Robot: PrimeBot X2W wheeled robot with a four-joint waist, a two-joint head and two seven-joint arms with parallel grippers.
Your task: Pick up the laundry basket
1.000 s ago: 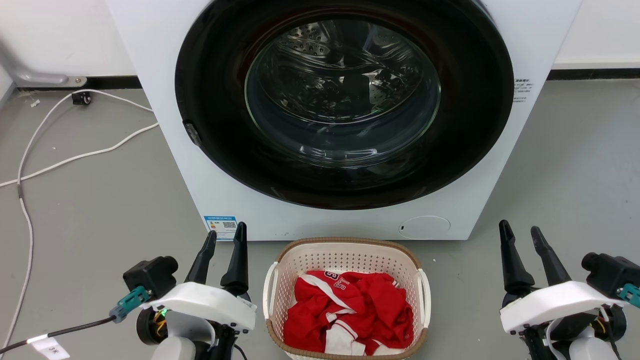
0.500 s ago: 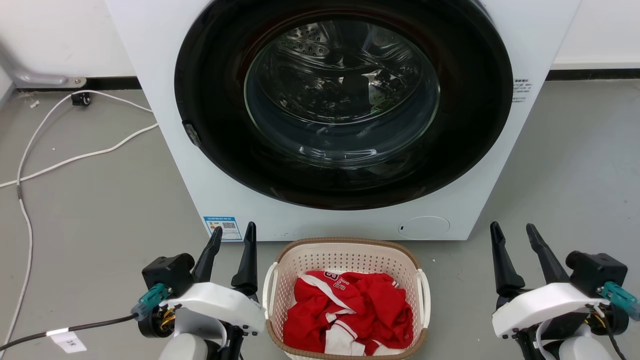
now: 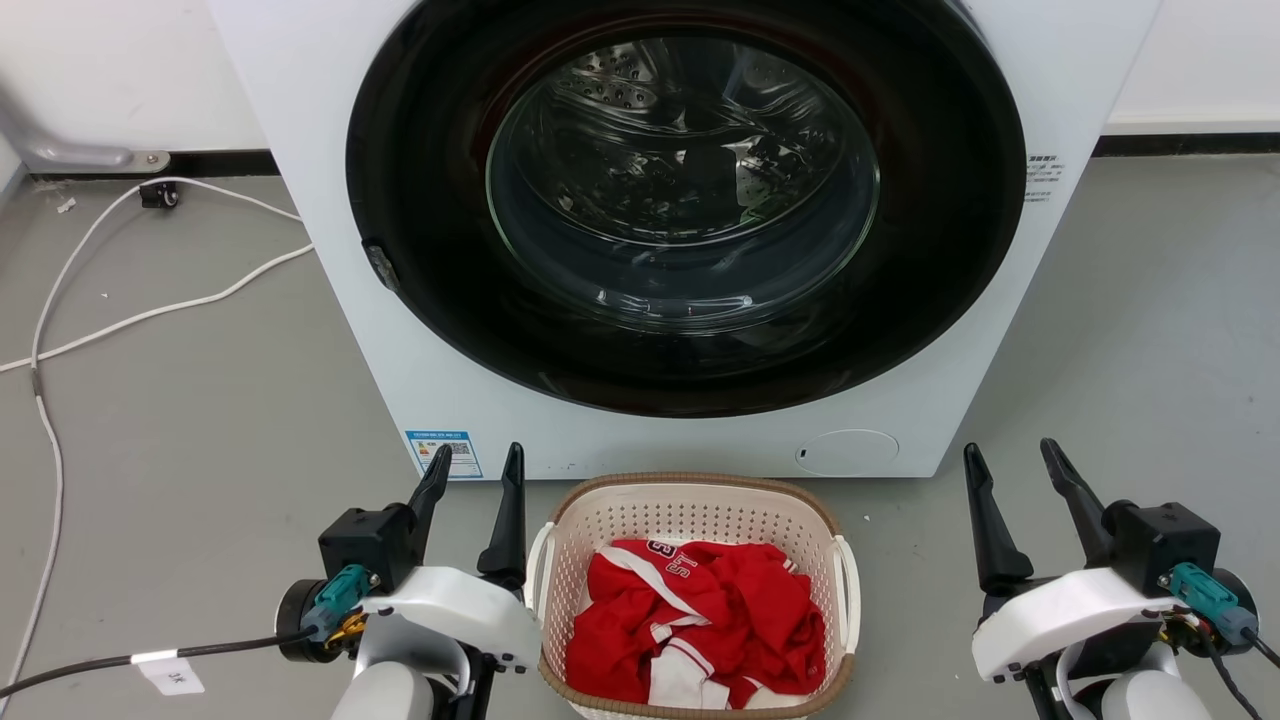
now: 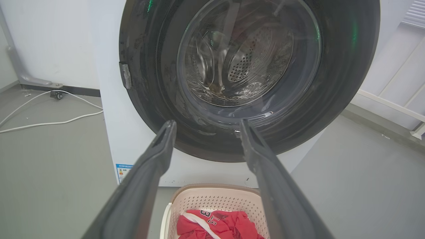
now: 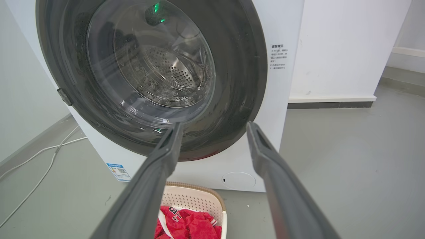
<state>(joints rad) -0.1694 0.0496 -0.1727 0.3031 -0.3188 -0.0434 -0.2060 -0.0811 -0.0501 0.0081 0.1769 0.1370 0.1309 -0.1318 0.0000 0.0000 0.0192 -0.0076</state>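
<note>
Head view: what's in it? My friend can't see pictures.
A cream-white perforated plastic laundry basket holding red clothes sits on the floor before a white washing machine. The left gripper and right gripper flank it, fingers open.

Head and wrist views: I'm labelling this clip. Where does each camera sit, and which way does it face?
Head view: on the head, facing forward and down at the washing machine and laundry basket; left gripper and right gripper, both open, at its lower corners.
Left wrist view: on the left wrist, facing the machine's door along its own two fingers.
Right wrist view: on the right wrist, facing the door from the other side, along its own fingers.
Shared: all three show the door and the basket of red clothing.
</note>
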